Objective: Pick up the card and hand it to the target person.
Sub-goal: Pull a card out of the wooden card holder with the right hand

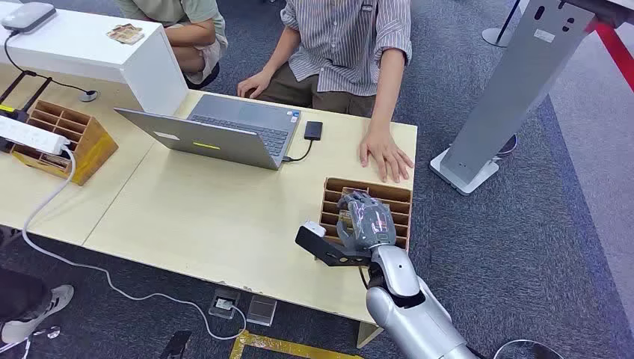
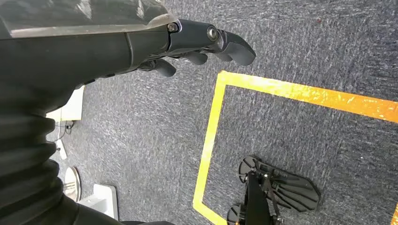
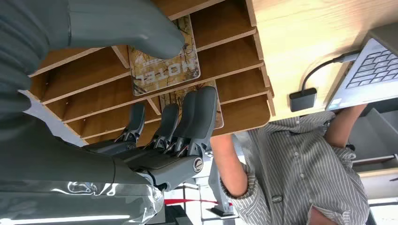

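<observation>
Wooden slotted rack point(image 1: 402, 196) on the desk point(image 1: 224, 217) holds the hotel card point(image 3: 164, 70). Pick step: right robot hand point(image 1: 365, 223) hovers over the rack, thumb above the card, fingers beyond its far edge, no grip yet. Next: pinch, lift. Left robot hand point(image 2: 187, 44) hangs, holding nothing.

In the head view the right hand point(image 1: 366, 223) is covering much of the slotted wooden rack point(image 1: 396, 196), hiding the cards. In the right wrist view its thumb point(image 3: 136, 28) is overlapping one card point(image 3: 166, 70), so contact is staying unclear, and its fingers point(image 3: 197, 112) are covering a second card point(image 3: 187, 91). The seated person point(image 1: 348, 45) is being cut off at the picture's edge.
</observation>
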`<state>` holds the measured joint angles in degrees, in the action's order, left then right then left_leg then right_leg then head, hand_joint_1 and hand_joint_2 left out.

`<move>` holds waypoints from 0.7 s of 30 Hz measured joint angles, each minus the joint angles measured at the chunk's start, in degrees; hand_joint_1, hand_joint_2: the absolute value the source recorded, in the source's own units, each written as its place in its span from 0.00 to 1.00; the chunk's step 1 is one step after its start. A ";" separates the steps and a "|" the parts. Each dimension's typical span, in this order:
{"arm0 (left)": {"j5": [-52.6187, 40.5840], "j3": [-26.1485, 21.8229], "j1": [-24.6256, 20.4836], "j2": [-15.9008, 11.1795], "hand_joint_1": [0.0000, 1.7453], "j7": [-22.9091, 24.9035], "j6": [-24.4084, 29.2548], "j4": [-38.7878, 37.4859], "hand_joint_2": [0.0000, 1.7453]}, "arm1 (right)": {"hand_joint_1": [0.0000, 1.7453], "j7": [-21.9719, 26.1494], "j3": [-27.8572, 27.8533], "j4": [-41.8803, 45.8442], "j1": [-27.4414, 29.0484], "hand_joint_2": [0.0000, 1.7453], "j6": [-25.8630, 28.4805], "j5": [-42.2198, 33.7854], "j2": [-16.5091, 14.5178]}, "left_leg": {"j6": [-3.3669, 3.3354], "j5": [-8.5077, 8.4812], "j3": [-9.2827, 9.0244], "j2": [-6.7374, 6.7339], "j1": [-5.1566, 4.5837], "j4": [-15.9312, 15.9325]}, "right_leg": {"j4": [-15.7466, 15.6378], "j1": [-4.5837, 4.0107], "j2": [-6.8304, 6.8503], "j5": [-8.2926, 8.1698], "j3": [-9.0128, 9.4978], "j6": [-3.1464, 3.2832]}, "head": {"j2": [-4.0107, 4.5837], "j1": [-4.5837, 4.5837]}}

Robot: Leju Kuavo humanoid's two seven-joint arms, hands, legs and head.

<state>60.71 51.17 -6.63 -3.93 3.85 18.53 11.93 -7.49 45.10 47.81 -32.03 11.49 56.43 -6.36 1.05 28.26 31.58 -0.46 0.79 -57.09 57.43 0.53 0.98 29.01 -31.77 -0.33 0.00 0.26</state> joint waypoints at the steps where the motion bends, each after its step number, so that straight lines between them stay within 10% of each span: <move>1: 0.00 0.00 0.00 0.00 0.00 0.00 -0.01 0.00 1.00 | 0.52 -0.07 0.00 0.00 0.00 1.00 -0.01 0.00 0.04 | 0.00 0.00 0.00 0.00 0.00 0.00 | 0.00 0.00 0.00 0.00 0.00 0.00 | 0.00 0.00; 21: -0.03 0.00 0.00 0.00 0.00 0.09 -0.25 0.00 1.00 | 0.53 -0.48 -0.23 0.08 -0.07 1.00 -0.97 0.08 1.09 | 0.00 0.00 0.00 0.00 0.00 0.00 | 0.00 0.00 0.00 0.00 0.00 0.00 | 0.00 0.00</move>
<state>60.67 51.17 -6.63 -3.93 3.93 18.28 11.93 -7.97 44.87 47.89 -32.10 10.52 56.52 -5.27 1.05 28.26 31.57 -0.46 0.79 -57.09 57.43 0.53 0.98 29.01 -31.77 -0.33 0.00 0.26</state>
